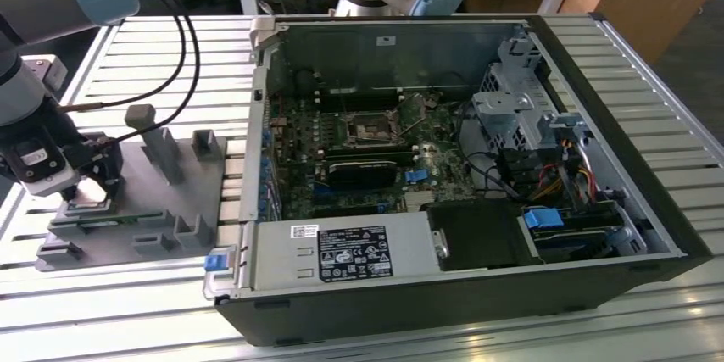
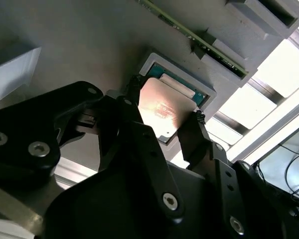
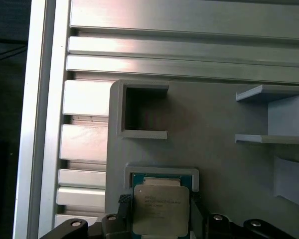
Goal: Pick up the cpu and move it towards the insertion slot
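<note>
The cpu (image 3: 158, 209), a flat silvery square chip, sits between my gripper's (image 3: 159, 203) two black fingers (image 3: 123, 211) in both wrist views. The fingers press on its opposite edges, so the gripper is shut on it. It sits in a shallow square recess (image 3: 162, 175) in the grey fixture (image 1: 158, 209). In the second wrist view the cpu (image 2: 162, 107) glows with a warm reflection. In the exterior view my gripper (image 1: 85, 197) is low over the fixture at that view's left. The insertion slot (image 1: 371, 130) lies on the motherboard inside the open computer case (image 1: 633, 201).
The grey fixture carries upright posts (image 1: 158, 150) and pockets (image 3: 144, 112) near my gripper. A green strip (image 2: 199, 42) lies in one fixture groove. The case's metal wall (image 1: 258, 125) stands between fixture and motherboard. Cables (image 1: 169, 31) trail from my arm over the slatted aluminium table (image 1: 136, 294).
</note>
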You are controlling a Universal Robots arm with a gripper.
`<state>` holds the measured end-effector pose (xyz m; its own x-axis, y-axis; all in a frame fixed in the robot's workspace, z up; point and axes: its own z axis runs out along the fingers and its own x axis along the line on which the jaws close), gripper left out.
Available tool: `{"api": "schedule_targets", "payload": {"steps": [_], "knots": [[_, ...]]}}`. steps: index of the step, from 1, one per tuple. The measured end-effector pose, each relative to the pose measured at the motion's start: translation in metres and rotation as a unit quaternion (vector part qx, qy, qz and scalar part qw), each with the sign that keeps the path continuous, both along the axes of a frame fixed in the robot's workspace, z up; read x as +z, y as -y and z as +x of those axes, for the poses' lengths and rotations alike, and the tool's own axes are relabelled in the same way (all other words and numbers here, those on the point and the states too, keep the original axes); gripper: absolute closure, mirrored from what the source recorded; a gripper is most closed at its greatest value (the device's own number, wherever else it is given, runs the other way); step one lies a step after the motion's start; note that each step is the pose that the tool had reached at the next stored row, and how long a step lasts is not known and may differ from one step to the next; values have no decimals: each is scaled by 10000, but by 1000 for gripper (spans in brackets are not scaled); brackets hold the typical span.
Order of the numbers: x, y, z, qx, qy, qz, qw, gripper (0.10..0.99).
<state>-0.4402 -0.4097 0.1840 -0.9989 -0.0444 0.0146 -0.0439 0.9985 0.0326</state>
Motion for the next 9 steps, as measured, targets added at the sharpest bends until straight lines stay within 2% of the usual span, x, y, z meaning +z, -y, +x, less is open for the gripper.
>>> {"api": "schedule_targets", "payload": {"steps": [1,2,6,9], "knots": [[0,0,0,0,0,0,10000,475],[0,0,0,0,0,0,10000,541],[6,0,0,0,1,1,10000,545],[49,0,0,0,0,0,10000,545]]}}
